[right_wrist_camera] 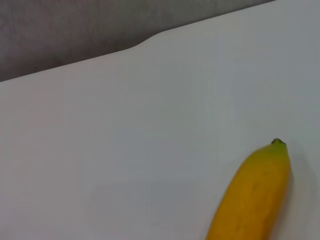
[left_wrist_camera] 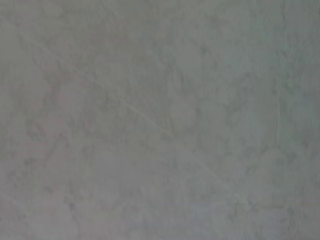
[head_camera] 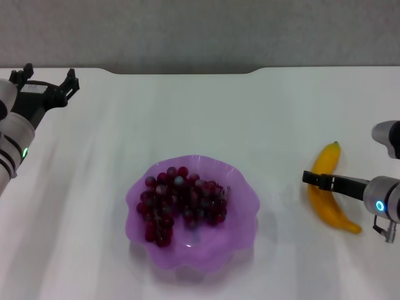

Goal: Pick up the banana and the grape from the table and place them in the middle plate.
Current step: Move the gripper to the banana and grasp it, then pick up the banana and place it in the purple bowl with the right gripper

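Note:
The grape bunch [head_camera: 181,197], dark red-purple, lies inside the middle plate [head_camera: 187,261], a translucent purple scalloped dish at the centre front of the white table [head_camera: 187,106]. The yellow banana [head_camera: 331,209] lies on the table at the right, apart from the plate, stem end pointing away. The right wrist view shows its stem end [right_wrist_camera: 255,195] on bare table [right_wrist_camera: 125,125]. My right gripper [head_camera: 306,178] reaches in from the right and crosses over the banana's middle. My left gripper [head_camera: 50,70] is open and empty at the far left, near the table's far edge.
A grey wall [head_camera: 200,31] stands behind the table, with the rounded notch [head_camera: 181,70] in the far edge. The left wrist view shows only a grey mottled surface [left_wrist_camera: 160,120]. Bare table lies between plate and banana.

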Motion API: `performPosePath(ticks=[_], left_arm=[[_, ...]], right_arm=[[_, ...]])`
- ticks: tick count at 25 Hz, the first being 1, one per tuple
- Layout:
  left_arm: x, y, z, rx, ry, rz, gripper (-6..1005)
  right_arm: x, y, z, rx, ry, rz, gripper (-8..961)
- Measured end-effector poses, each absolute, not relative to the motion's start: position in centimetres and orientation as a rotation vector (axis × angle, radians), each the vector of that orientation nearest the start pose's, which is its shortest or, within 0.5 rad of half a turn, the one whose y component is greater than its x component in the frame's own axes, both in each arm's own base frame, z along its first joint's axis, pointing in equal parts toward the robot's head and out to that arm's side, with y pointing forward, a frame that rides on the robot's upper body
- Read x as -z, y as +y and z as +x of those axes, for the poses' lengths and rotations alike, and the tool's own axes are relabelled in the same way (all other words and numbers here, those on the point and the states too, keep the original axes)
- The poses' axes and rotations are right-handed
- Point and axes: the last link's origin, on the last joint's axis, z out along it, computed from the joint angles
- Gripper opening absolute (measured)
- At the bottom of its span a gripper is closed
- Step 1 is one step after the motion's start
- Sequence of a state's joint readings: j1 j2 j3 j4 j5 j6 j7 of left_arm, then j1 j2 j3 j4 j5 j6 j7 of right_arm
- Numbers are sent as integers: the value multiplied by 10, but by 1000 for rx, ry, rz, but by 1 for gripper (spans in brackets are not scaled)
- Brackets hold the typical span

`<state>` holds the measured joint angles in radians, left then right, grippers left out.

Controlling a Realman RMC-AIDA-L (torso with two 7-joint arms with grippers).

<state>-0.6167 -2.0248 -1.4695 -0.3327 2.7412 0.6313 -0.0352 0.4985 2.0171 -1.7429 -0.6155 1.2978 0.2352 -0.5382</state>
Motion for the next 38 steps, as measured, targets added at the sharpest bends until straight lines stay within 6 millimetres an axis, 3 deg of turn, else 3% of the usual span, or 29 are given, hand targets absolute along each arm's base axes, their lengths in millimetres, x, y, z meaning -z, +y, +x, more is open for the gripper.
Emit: performPosePath(ticks=[13,18,32,38], left_arm=[[-17,433,-294,469,-571,-1621,890],[-17,433,-295,466,-572,-1620,891],[-18,431,-298,463,-578,-1615,890],[-19,431,-300,463,-583,-1609,891]], right_arm=[[66,386,315,-174,1315,-1874,861],[68,386,312,-172,1298,-1892,812],[67,383,314,-194,1270,-1861,525],[67,384,311,-177,1218,-1886,479]])
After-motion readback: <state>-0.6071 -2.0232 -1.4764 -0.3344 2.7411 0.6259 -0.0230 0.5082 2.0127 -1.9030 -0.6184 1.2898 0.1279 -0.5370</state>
